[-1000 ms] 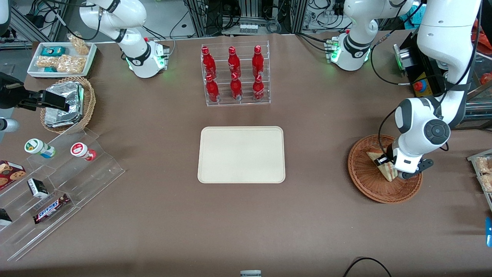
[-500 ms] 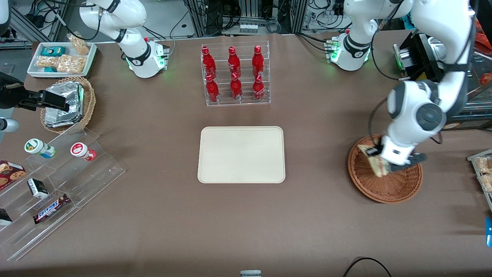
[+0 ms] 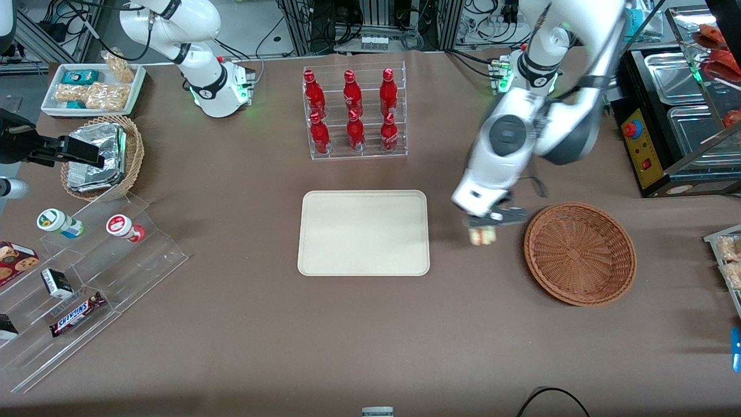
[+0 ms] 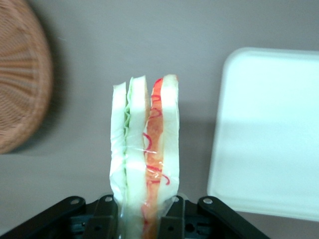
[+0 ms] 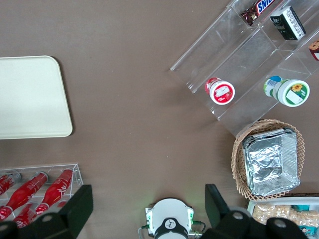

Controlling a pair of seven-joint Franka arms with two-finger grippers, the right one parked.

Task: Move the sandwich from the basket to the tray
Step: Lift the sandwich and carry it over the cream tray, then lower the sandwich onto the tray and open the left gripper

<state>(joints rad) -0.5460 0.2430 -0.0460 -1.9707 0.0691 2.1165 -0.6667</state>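
Note:
My left gripper (image 3: 484, 227) hangs above the bare table between the tray (image 3: 363, 233) and the reddish-brown basket (image 3: 579, 253), shut on the sandwich (image 3: 482, 236). In the left wrist view the sandwich (image 4: 144, 149) stands on edge between the black fingers (image 4: 102, 219), white bread with green and red-orange filling under clear wrap. The gripper (image 4: 142, 221) grips its lower end. That view also shows the basket (image 4: 22, 79) and the tray (image 4: 269, 134) to either side of the sandwich. Nothing lies in the basket or on the tray.
A clear rack of red bottles (image 3: 353, 113) stands farther from the front camera than the tray. Toward the parked arm's end are a tan basket with foil packets (image 3: 104, 156), a white snack bin (image 3: 92, 88) and a clear stepped shelf (image 3: 87, 278). Metal trays (image 3: 689, 87) sit toward the working arm's end.
The gripper lifted the sandwich out of the basket and carried it sideways toward the tray. The basket now holds nothing.

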